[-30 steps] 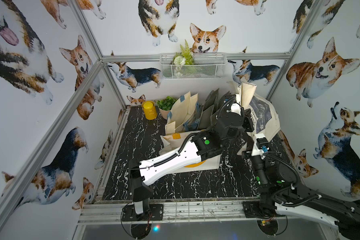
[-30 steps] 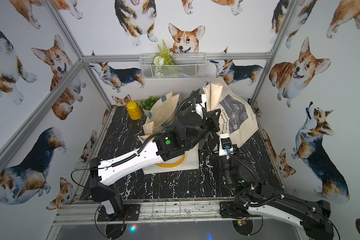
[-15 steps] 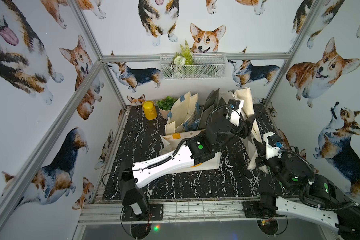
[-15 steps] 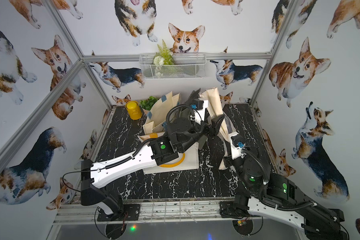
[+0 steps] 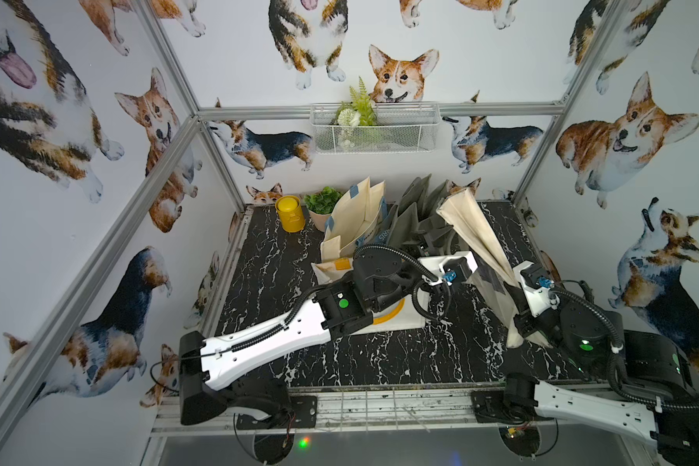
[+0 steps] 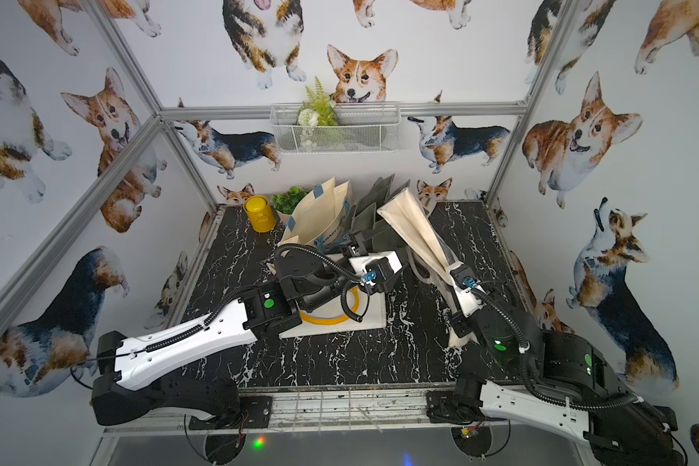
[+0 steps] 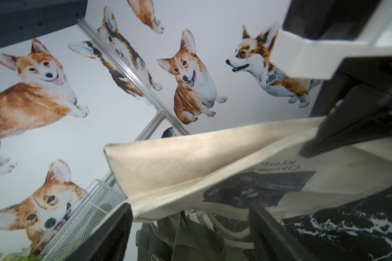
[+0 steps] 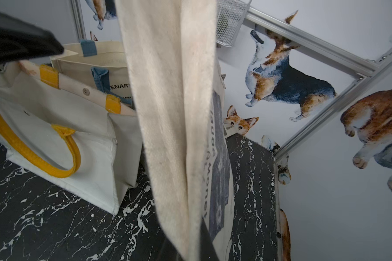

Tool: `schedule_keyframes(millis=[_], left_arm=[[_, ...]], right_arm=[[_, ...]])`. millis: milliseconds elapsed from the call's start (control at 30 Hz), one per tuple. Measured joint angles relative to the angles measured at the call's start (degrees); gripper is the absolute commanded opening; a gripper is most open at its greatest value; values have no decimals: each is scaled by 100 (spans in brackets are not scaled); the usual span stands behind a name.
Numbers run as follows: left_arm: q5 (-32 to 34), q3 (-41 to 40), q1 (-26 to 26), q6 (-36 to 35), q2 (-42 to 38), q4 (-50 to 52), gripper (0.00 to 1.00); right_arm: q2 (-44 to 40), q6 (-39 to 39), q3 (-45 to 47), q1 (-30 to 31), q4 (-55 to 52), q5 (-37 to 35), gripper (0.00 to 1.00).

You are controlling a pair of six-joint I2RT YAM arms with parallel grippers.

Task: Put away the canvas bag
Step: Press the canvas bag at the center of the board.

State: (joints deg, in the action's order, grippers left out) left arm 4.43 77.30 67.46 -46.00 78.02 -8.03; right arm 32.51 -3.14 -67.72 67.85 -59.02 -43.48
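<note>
- Your right tool (image 8: pixel 190 253) is nearly all hidden behind the canvas bag (image 8: pixel 168 113) hanging in front of it.
- Your left tool's (image 7: pixel 190 205) fingers (image 7: pixel 113 235) run off the wrist view's edge.
- The bag's lettering (image 7: pixel 278 168) just beyond the right tool is partly covered.

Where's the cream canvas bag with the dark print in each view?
Top view: canvas bag right of centre, slanting up toward the back wall.
Top view: same spot.
Left wrist: stretched across the middle.
Right wrist: fills the middle, close to the lens.
Shared landmark: wire basket on the back wall.
</note>
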Motion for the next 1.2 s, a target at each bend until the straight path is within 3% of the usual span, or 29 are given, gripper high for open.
schedule_keyframes(millis=[200,400,867,1033,1200], left_arm=[[-544,164,-94,-1163,26,612,89],[-1016,839,-105,-1978,431,1191,92],[-1473,2035,-94,-2684,1180,2640,90],[-1451,2124,-90,-2616,1305,3128,80],[-1392,2074,-92,-2441,1362,3362,56]], right_arm=[[144,223,-514,0,-514,149,0],[461,647,-890,0,-1025,365,0],[520,1690,-979,0,-1355,662,0],[472,2114,-793,0,-1318,708,0],[369,2470,-568,-2,-1106,743,0]])
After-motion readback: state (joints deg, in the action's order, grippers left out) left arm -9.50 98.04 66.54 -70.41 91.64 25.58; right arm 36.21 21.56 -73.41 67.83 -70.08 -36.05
